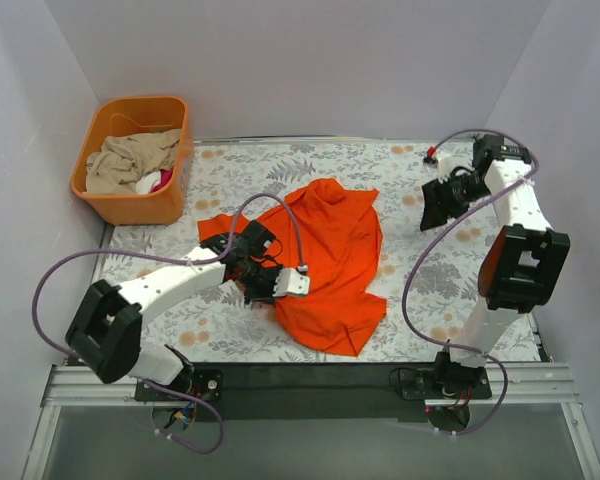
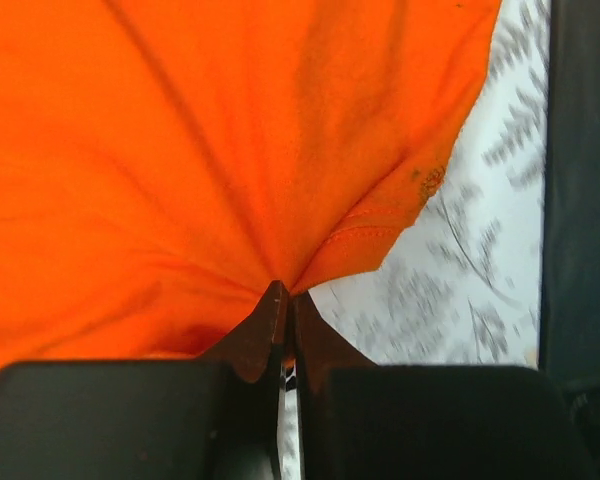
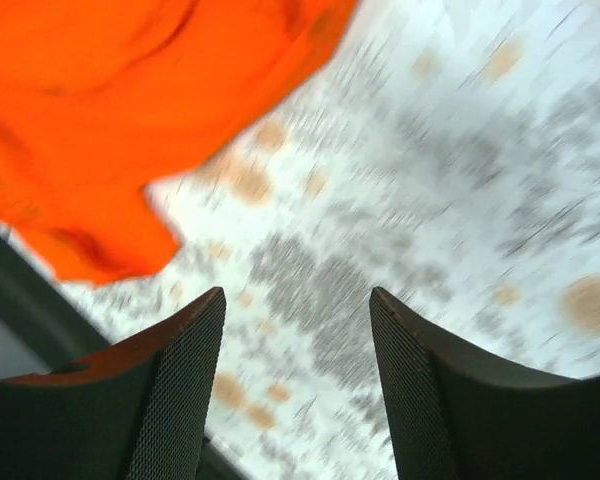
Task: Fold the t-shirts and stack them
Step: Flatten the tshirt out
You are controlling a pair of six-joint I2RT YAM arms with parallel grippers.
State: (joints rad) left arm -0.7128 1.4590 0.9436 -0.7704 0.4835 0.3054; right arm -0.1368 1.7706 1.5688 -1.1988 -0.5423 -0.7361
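Your left fingers (image 2: pixel 258 335) pinch the t-shirt (image 1: pixel 330 255); your right fingers (image 3: pixel 185 385) stand spread and empty.

Pressed together on a hemmed edge of the orange cloth, the left fingers have creases fanning out from just ahead of their tips. That grip looks meant to lift or drag the edge and spread the shirt flat for folding. The rest of the shirt lies rumpled on the counter (image 1: pixel 280 165) beyond the tips. That arm reaches low across the counter, elbow out to the left, wrist tipped down onto the cloth. Your right arm stands folded high, clear of the shirt. Ahead and to the left of its fingers you see a shirt corner, with only bare counter between them. More clothes wait in the tub (image 1: pixel 130 210), well apart from both pairs.
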